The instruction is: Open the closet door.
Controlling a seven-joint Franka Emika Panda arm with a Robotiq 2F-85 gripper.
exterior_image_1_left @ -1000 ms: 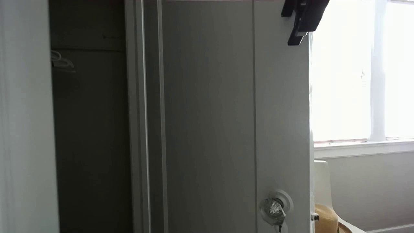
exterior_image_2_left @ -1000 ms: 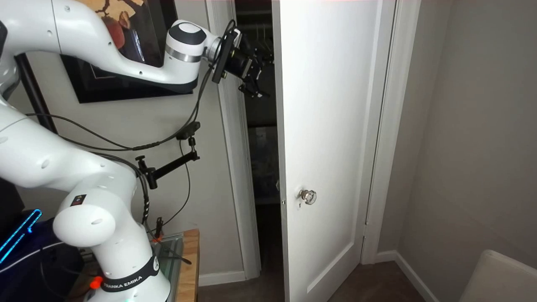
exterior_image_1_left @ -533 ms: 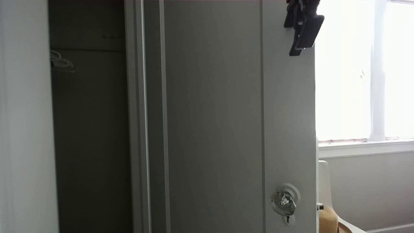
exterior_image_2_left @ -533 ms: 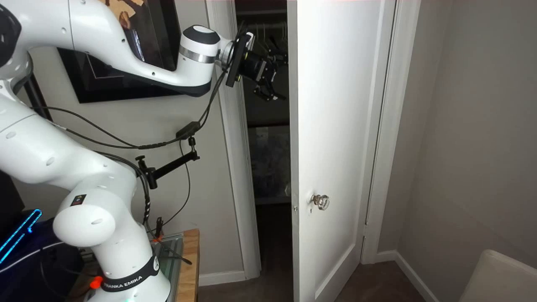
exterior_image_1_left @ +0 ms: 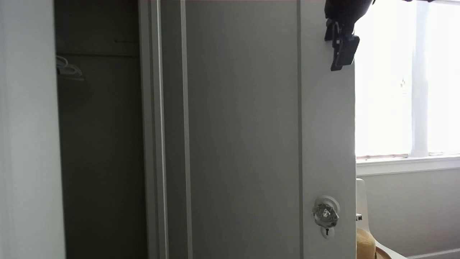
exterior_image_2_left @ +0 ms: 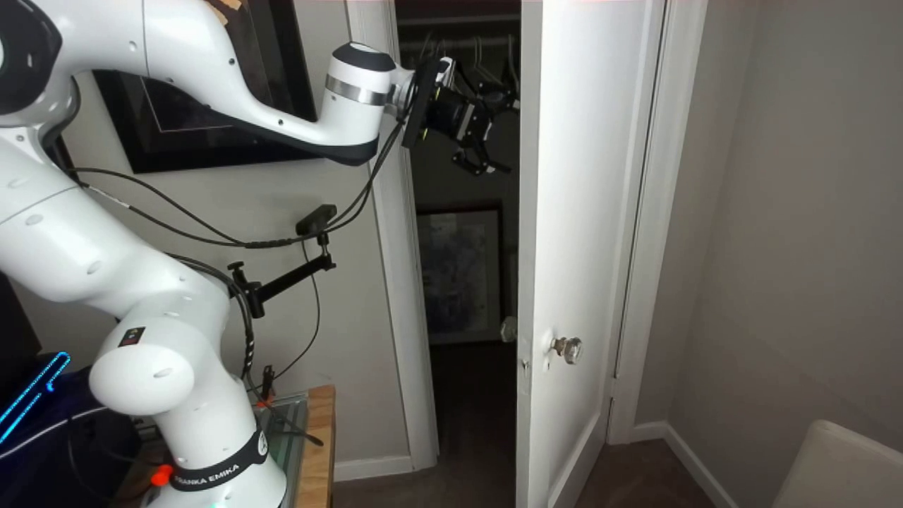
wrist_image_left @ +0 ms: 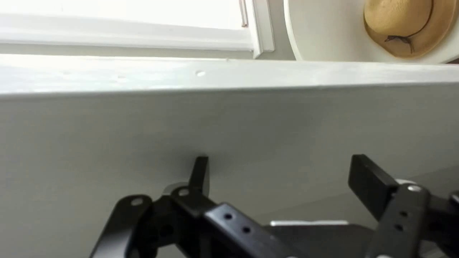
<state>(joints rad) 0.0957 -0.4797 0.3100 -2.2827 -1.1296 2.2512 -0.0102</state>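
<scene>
In an exterior view I am seeing the white arm (exterior_image_2_left: 85, 254) standing at nine o'clock; only there a framed picture (exterior_image_2_left: 458, 275) is standing in the closet (exterior_image_2_left: 451, 190). The gripper (exterior_image_2_left: 511, 137) is hovering at one o'clock, and the wrist view is showing its fingers (wrist_image_left: 371, 186) spread wide. At three the closet door (exterior_image_2_left: 578, 240) is standing partly open, looking white, but grey in the wrist view. There, a window (wrist_image_left: 125, 12) is shining at eleven, and a straw hat (wrist_image_left: 398, 18) is resting on a white chair (wrist_image_left: 330, 32) at two.
</scene>
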